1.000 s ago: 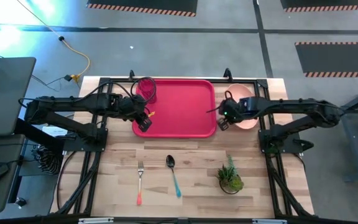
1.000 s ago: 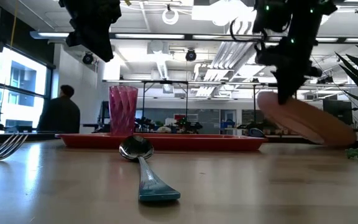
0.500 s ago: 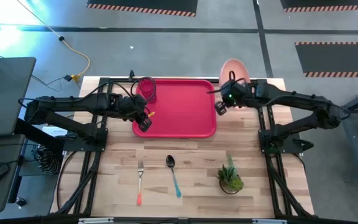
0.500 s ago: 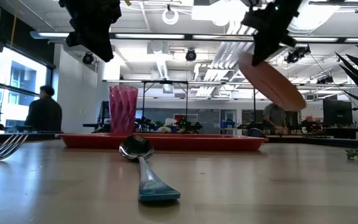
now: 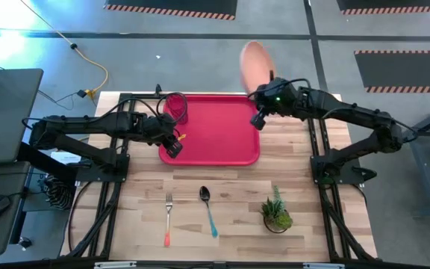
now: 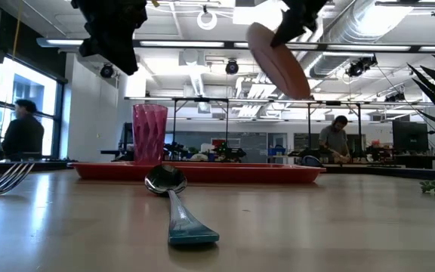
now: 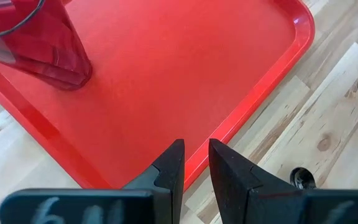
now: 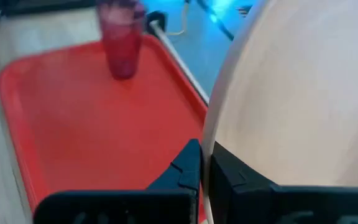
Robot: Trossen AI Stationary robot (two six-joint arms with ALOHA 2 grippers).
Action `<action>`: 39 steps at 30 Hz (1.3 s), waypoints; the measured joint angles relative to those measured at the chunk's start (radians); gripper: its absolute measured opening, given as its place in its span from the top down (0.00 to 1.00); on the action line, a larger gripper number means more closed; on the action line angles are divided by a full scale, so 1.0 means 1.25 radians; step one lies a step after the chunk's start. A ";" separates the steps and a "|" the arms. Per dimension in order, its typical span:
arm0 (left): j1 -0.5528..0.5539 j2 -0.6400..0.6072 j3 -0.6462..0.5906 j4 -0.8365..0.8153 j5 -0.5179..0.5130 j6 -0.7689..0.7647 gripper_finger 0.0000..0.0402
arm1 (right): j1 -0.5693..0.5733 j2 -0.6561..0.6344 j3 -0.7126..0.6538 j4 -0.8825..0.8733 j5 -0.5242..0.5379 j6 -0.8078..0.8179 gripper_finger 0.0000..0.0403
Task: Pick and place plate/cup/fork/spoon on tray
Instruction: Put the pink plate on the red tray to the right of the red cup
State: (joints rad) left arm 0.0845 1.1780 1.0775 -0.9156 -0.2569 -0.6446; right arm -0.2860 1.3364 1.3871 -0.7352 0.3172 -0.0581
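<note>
My right gripper point(image 8: 202, 163) is shut on the salmon-pink plate point(image 5: 254, 63), held high over the far right corner of the red tray point(image 5: 222, 142). The translucent red cup point(image 5: 175, 106) stands upright in the tray's far left corner. The fork point(image 5: 168, 217) with its orange handle and the spoon point(image 5: 208, 211) with its teal handle lie flat on the wood near the front edge. My left gripper point(image 7: 194, 165) hangs above the tray's near left part. A narrow gap shows between its fingers, with nothing in it. My right gripper pinches the plate's rim point(image 8: 209, 142) between its two fingers, one on each face. The fingers slant down from the table's right side. The plate point(image 6: 278, 60) is lifted clear and stands steeply tilted, slanting down below the gripper.
A small potted plant point(image 5: 276, 213) stands on the table's near right part. The spoon's bowl point(image 7: 300, 177) lies just beyond the tray's near rim. People move in the room behind the table point(image 6: 338, 140).
My right gripper has risen from the table right of the tray and gone toward the far left, rolling as it went. The plate, which lay tilted low beside the tray, is now lifted clear, turned nearly on edge above the tray's far right corner.
</note>
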 joint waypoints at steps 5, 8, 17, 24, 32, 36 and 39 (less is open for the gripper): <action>0.000 -0.022 0.000 0.000 0.000 -0.011 0.84 | 0.015 0.074 0.023 -0.016 -0.033 -0.102 1.00; 0.000 -0.041 0.000 -0.001 -0.001 -0.020 0.84 | 0.031 0.120 0.026 -0.034 -0.064 -0.165 1.00; 0.000 -0.081 0.000 0.001 -0.003 -0.021 0.84 | 0.096 0.264 0.026 -0.050 -0.108 -0.306 1.00; 0.000 -0.079 0.000 0.000 -0.010 -0.021 0.84 | 0.140 0.351 0.026 -0.054 -0.106 -0.397 1.00; 0.000 -0.079 0.000 0.001 -0.015 -0.021 0.84 | 0.161 0.403 0.026 -0.032 -0.104 -0.463 1.00; 0.000 -0.079 0.000 0.000 -0.016 -0.021 0.84 | 0.162 0.417 0.026 -0.024 -0.108 -0.504 1.00; 0.000 -0.079 0.000 0.000 -0.016 -0.021 0.84 | 0.162 0.424 0.026 -0.023 -0.108 -0.515 1.00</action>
State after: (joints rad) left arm 0.0845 1.0786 1.0777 -0.9160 -0.2768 -0.6704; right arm -0.0830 1.8666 1.4197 -0.7637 0.1822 -0.7022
